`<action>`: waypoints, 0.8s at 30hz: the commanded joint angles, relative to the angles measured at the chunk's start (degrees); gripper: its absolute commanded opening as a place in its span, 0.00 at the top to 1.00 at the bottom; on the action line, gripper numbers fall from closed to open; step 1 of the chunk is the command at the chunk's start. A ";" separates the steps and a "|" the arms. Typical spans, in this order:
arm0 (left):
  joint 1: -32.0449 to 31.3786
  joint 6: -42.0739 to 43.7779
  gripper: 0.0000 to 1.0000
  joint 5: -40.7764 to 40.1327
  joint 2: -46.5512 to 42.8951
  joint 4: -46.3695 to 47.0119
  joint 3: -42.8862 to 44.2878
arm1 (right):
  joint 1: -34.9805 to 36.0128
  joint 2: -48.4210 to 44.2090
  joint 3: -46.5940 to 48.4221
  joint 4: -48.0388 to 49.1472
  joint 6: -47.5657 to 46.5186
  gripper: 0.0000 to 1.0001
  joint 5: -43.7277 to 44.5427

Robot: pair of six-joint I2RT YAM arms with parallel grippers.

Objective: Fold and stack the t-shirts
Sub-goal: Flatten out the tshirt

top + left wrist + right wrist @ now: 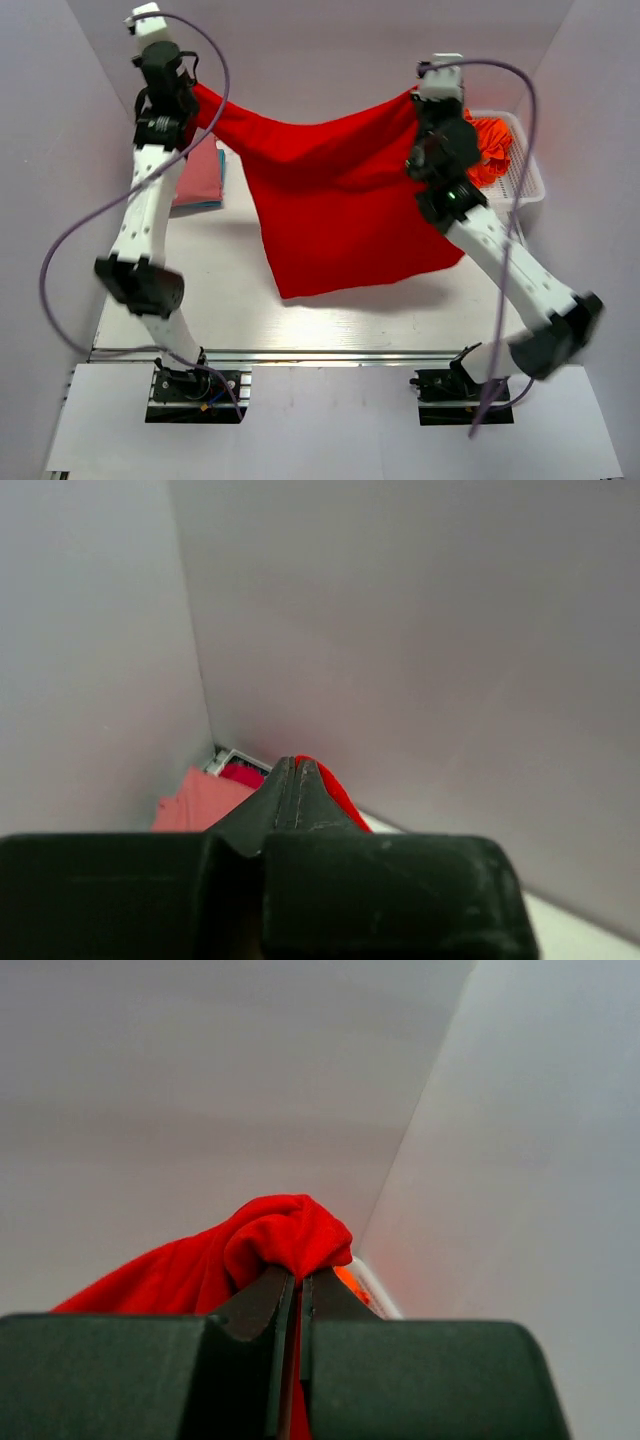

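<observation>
Red cloth fills the middle of the scene: the red t-shirt [340, 200] hangs stretched in the air between the two arms, sagging in a shallow curve along its top edge. The left arm [150, 215] has its jaws clenched on one upper corner, and the right arm [490, 240] has its jaws clenched on the other. Each wrist view shows a fold of red pinched between closed tips. The lower edge appears to hang clear of the bench [230, 300], judging by the shadow beneath it.

A folded pink shirt [198, 175] lies at the far left of the bench on top of a teal one [221, 178]. Orange shirts [490, 145] wait in the white basket [528, 180] at the far right.

This looks like the spreading step for the third shirt, with the fold itself not yet begun. The next move probably calls for both arms to lower together and drag the cloth flat onto the open bench. They should keep it taut so it lands without wrinkles, well apart from the basket.
</observation>
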 commanded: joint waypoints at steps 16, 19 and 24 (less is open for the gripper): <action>8.49 -5.83 1.00 10.61 6.80 -1.36 4.81 | -17.79 13.32 11.42 -11.93 21.53 1.00 -13.21; 9.02 -6.97 1.00 11.66 3.20 0.21 -3.71 | -18.31 10.42 4.11 -14.48 26.88 1.00 -17.95; 9.02 -8.12 1.00 12.19 -0.94 3.47 -15.59 | -18.23 9.27 -3.47 -17.91 31.65 1.00 -25.42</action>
